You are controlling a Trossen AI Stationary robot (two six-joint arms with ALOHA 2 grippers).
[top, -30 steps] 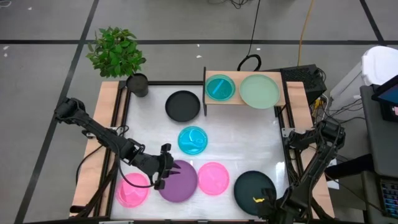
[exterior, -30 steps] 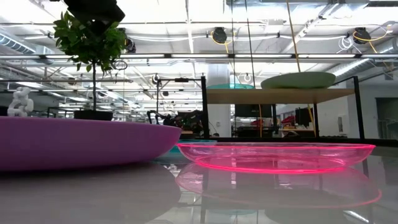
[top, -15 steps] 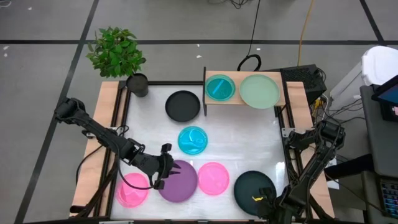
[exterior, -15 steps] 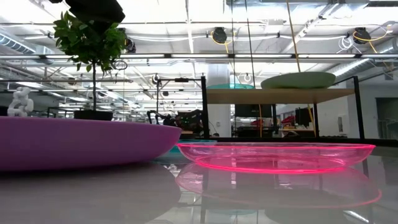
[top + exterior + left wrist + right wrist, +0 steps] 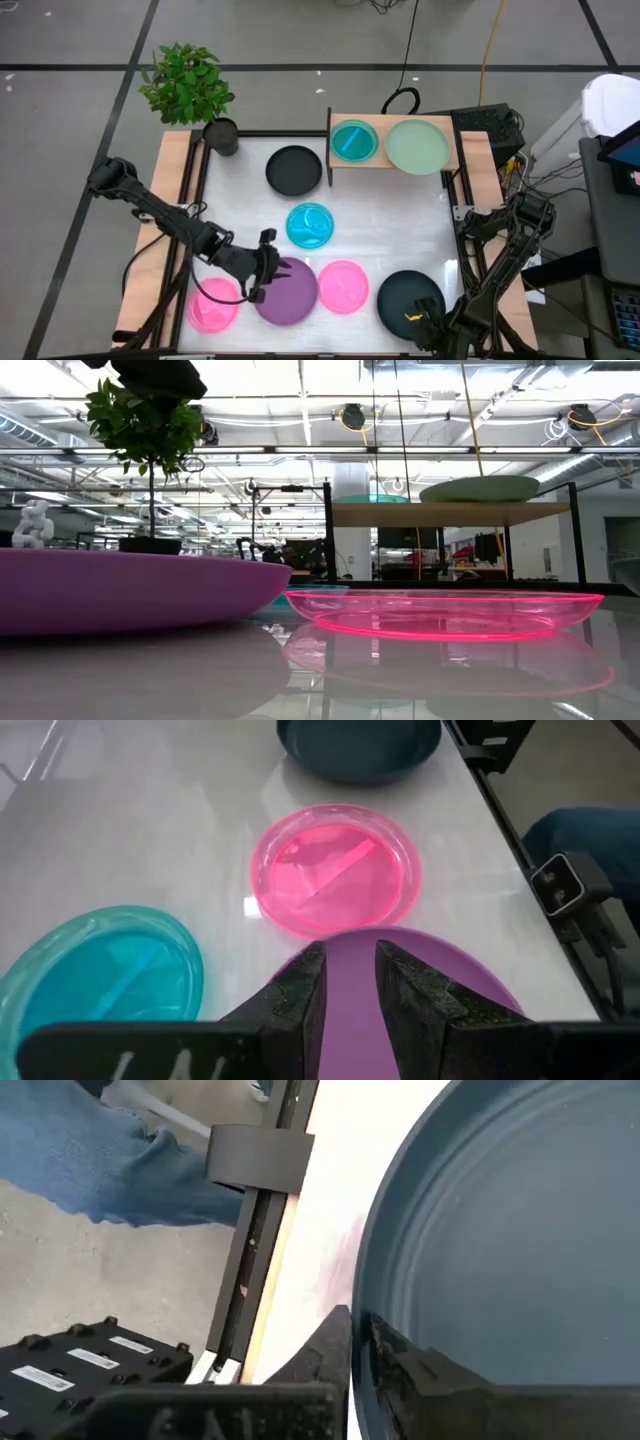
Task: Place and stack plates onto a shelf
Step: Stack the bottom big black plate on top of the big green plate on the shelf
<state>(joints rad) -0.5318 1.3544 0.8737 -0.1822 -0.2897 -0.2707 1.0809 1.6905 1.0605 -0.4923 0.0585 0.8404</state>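
Since a second ago, your dark teal plate (image 5: 410,299) has slid slightly; little else changes. You have eight plates: two on the shelf (image 5: 455,157), six on the table (image 5: 400,230). Your right gripper (image 5: 428,327) pinches its rim; your left gripper (image 5: 262,283) hovers partly open above the purple plate (image 5: 290,292), not holding it.

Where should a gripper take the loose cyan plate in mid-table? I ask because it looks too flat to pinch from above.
By its raised rim. The cyan plate lies flat and shallow, so one finger likely goes inside the lip, one outside. Its right side is open table; nothing crowds it there.
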